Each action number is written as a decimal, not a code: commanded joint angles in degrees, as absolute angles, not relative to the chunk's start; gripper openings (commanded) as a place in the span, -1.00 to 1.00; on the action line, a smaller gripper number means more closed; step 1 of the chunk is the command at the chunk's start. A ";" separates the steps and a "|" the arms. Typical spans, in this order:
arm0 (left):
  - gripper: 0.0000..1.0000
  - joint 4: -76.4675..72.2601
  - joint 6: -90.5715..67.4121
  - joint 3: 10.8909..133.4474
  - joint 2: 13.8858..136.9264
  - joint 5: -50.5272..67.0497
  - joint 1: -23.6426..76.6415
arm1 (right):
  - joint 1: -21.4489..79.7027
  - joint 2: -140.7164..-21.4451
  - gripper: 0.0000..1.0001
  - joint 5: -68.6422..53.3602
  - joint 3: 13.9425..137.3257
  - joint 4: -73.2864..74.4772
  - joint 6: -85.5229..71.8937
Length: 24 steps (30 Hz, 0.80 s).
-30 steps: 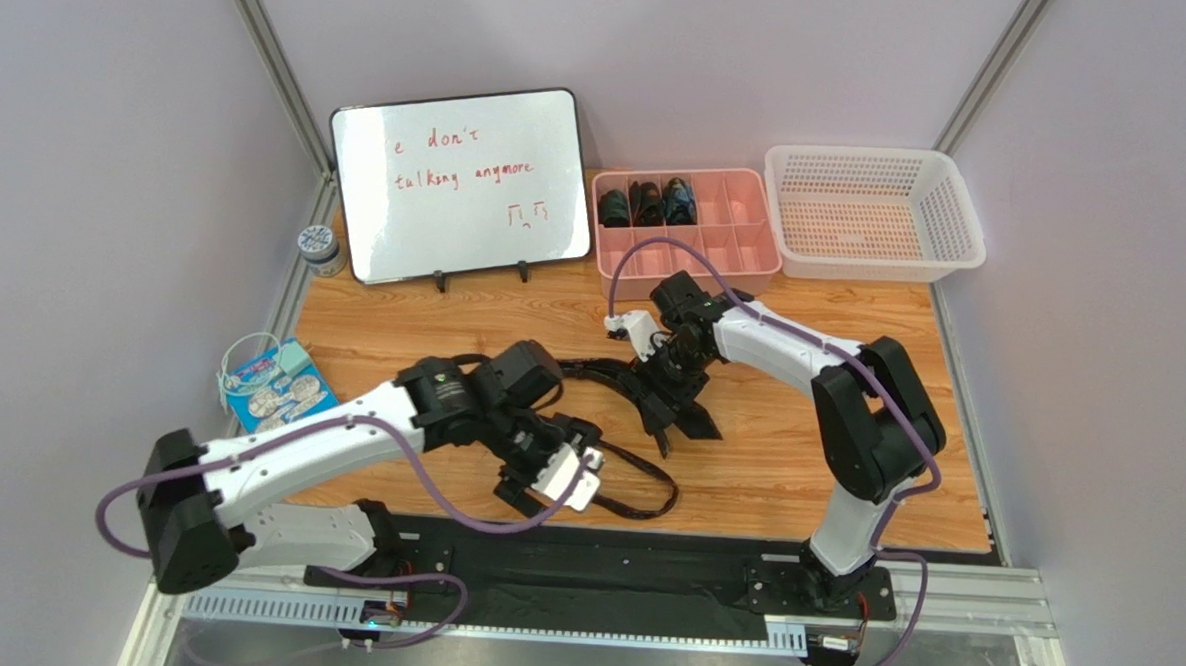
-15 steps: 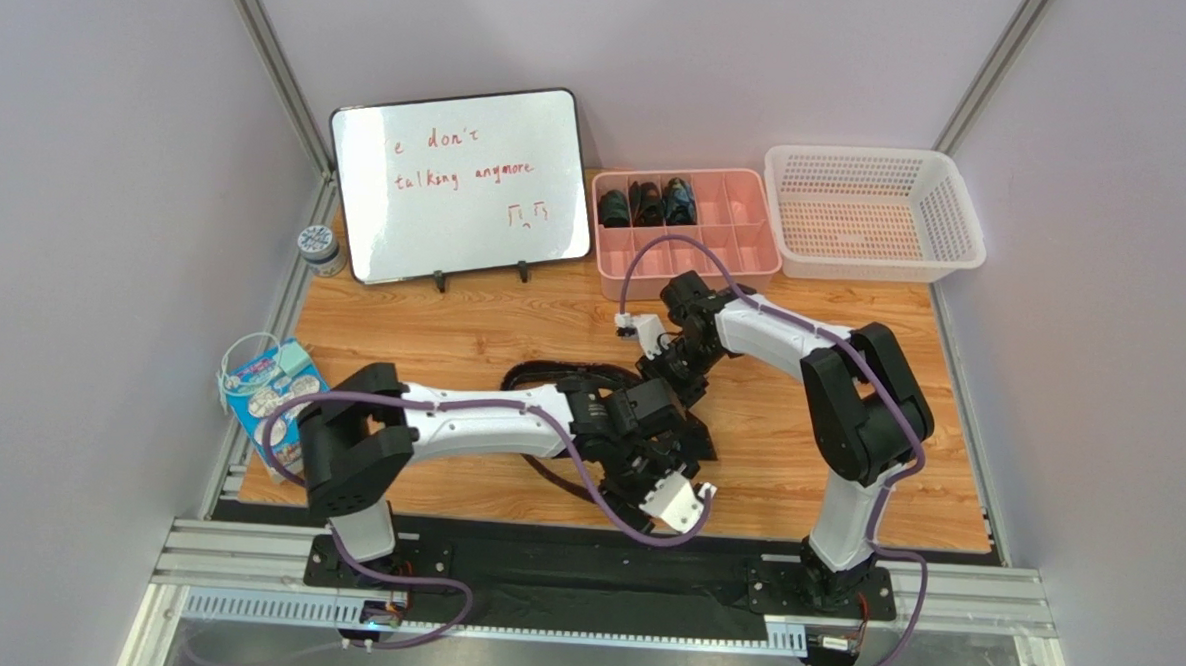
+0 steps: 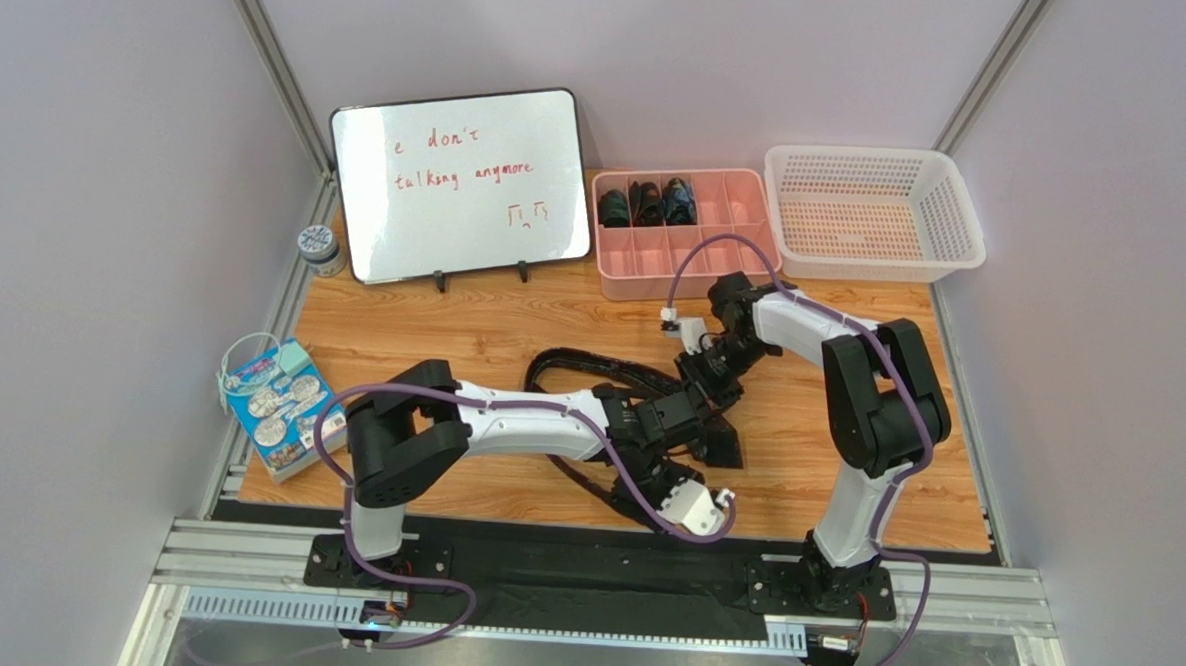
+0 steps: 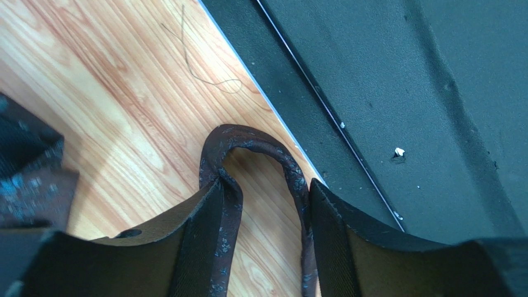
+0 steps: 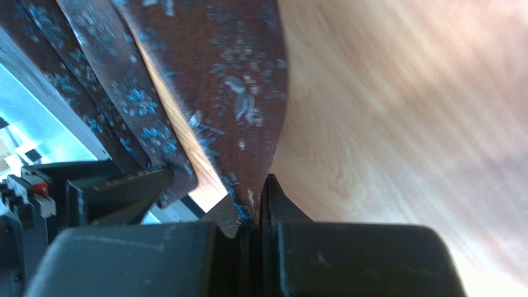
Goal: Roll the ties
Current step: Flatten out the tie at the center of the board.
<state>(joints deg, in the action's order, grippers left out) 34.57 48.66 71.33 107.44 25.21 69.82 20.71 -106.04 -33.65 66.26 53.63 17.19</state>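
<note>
Pale wood covered the desk [image 3: 403, 340], boxed in by lilac walls. One dark flowered tie [image 4: 248, 132] lay unrolled across its middle. The right gripper [image 5: 254, 213] was clamped tight on the tie's pointed wide end, the cloth pinched between its closed fingers just above the wood. The left gripper [image 4: 263, 204] stood with its fingers apart, straddling a loop of the tie's narrow part close to the black mat [image 4: 403, 93] at the desk's near edge. Three rolled ties [image 3: 646, 203] sat in the back left compartments of a pink tray [image 3: 738, 260], between a whiteboard [image 3: 463, 177] and a white basket [image 3: 875, 210].
</note>
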 commanded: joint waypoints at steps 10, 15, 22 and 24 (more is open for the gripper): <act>-1.00 46.73 45.45 71.89 85.55 33.02 59.09 | 15.74 -96.68 -1.00 -31.82 63.54 68.00 30.46; -0.99 50.53 51.40 65.51 64.19 39.46 40.55 | 5.38 -96.59 -1.00 -24.63 62.58 77.32 43.31; -0.36 55.73 66.35 54.06 54.05 41.04 9.08 | -5.71 -95.02 -1.00 -17.06 62.32 89.81 57.64; -0.19 54.67 66.80 52.39 53.96 41.57 1.43 | -6.07 -94.66 -1.00 -15.48 61.18 90.70 60.36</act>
<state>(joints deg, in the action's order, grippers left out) 50.96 59.09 56.51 51.79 37.69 11.53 -5.74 -97.73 -20.43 62.52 74.87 49.43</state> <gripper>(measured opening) 0.335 0.017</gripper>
